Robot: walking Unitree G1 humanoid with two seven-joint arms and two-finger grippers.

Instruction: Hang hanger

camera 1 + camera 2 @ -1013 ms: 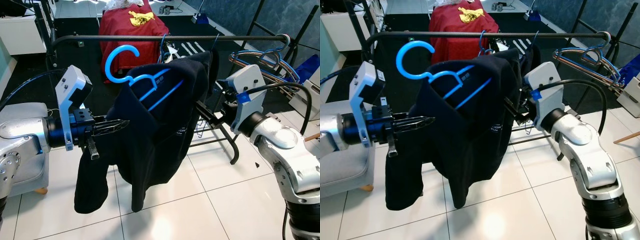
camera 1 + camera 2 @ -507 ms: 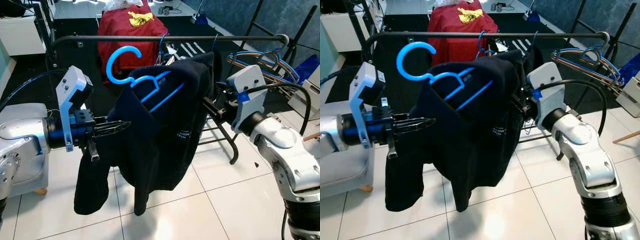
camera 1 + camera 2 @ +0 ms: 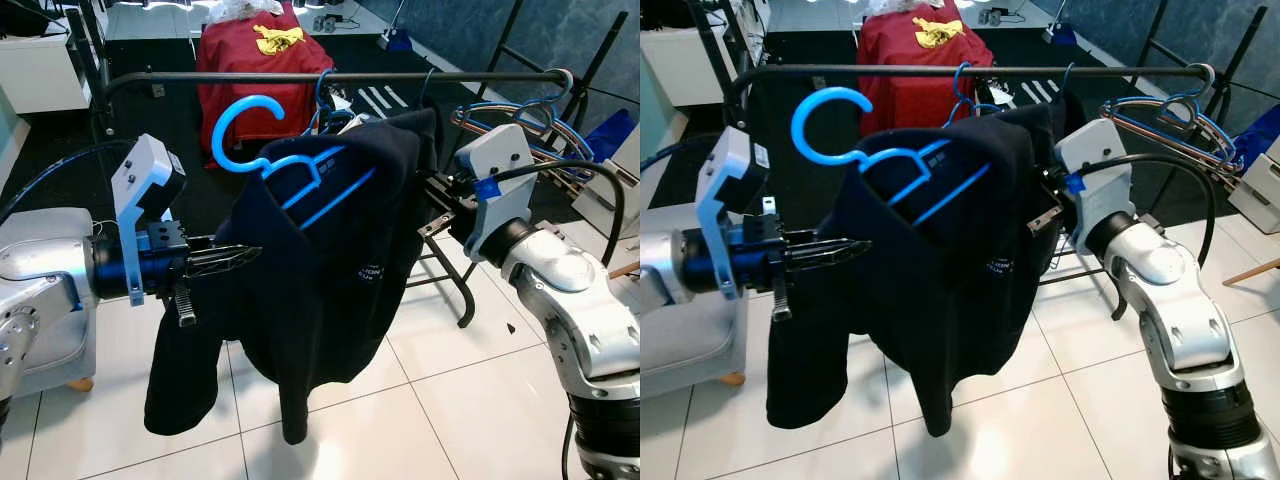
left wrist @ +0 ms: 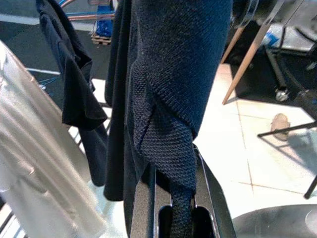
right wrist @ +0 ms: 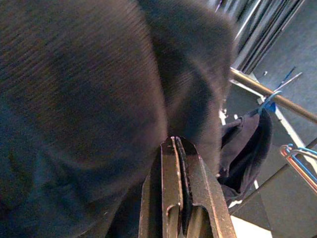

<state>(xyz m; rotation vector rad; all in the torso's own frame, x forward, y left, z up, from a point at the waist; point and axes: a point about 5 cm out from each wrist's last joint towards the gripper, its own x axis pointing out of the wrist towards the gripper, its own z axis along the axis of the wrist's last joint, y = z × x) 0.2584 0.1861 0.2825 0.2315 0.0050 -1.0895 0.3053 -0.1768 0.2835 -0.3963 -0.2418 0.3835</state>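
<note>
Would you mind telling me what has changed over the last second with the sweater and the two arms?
The right claw has moved slightly up beside the dark sweater, holding nothing; the hem now hangs a little lower. The left claw stays clamped on the other side, and the blue hanger remains inside the collar, its hook not yet on the rail.

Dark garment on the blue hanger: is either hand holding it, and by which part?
Only the left. The left hand pinches a fold at the garment's left side; the right hand is shut on nothing beside the garment, which has the hanger inside.
</note>
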